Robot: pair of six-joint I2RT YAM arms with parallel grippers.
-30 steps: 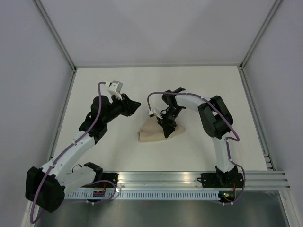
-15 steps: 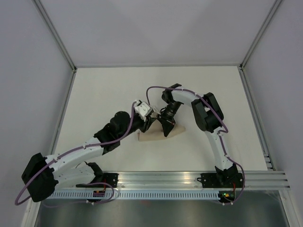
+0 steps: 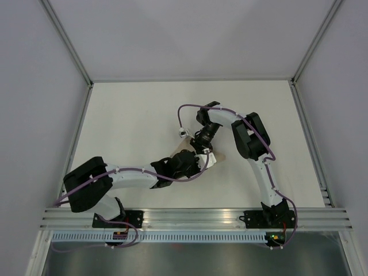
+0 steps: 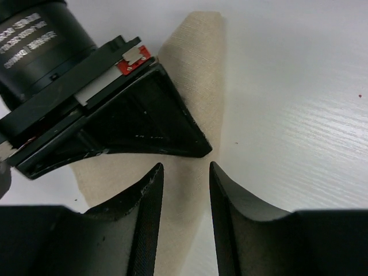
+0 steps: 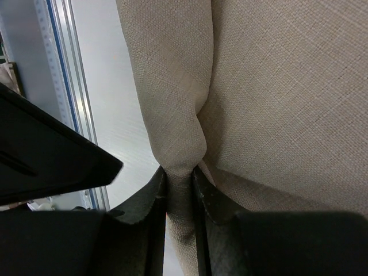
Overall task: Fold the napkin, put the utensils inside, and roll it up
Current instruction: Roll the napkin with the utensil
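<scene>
R gripper (image 5: pixel 180 172) pinches napkin (image 5: pixel 276 86) fold; L gripper (image 4: pixel 183 172) fingers apart over it. White print on R wrist barrel (image 4: pixel 34 40) unreadable.

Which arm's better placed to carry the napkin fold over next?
Right. The right gripper is shut on a pinched ridge of the napkin, so it can likely drag the fold without regrasping. The left gripper is open over the cloth beside it, gripping nothing.
</scene>
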